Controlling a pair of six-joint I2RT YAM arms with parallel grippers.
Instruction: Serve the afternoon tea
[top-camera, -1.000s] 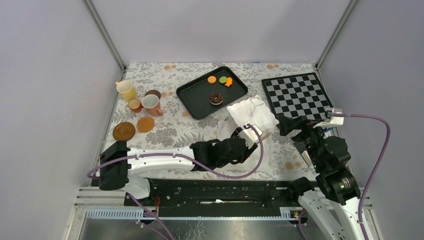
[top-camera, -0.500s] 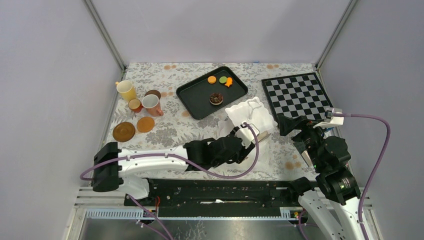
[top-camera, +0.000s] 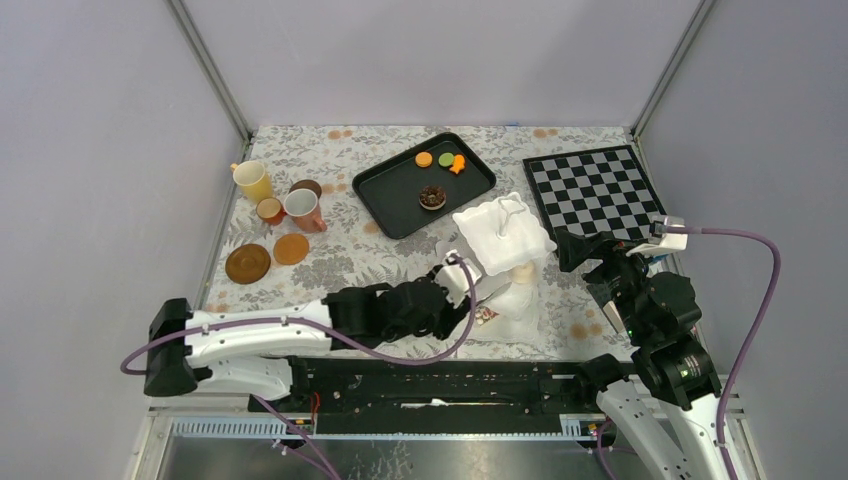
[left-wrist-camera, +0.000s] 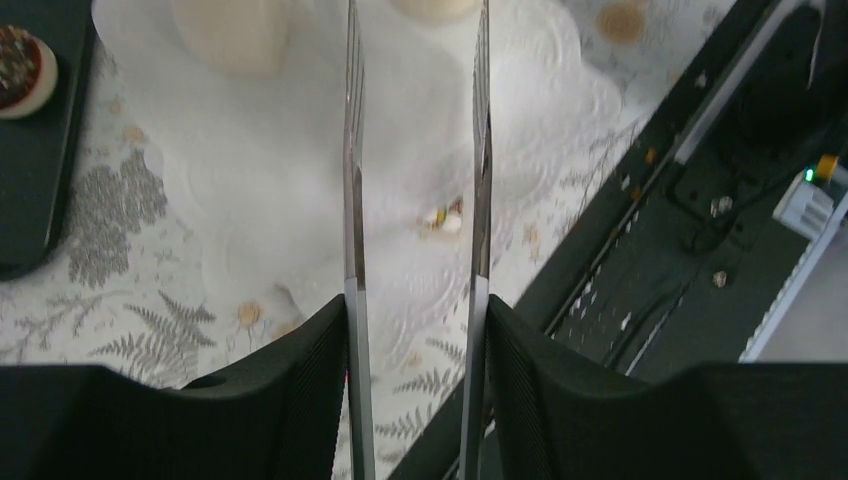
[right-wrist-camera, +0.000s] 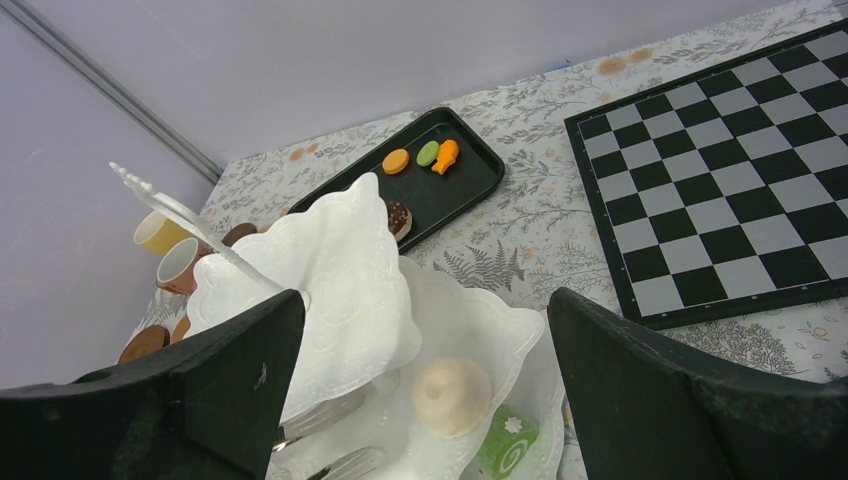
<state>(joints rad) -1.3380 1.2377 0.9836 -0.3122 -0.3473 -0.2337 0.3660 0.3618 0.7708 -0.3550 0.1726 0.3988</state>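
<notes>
No text, label, brand, number or sign can be read in any view. The chessboard (top-camera: 592, 190) is marked only with black and white squares, and the tabletop (top-camera: 340, 255) cloth is printed only with grey foliage and orange-brown spots.

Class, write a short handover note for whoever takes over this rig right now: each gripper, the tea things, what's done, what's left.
Left gripper: part open, holding tongs, pointing over the bottom tier of the stand, nothing visibly pinched.
Right gripper: open, empty, beside the stand.
Done: cream cake and green roll on the stand.
To do: four sweets lie on the tray; cups and saucers sit apart at far left.
</notes>
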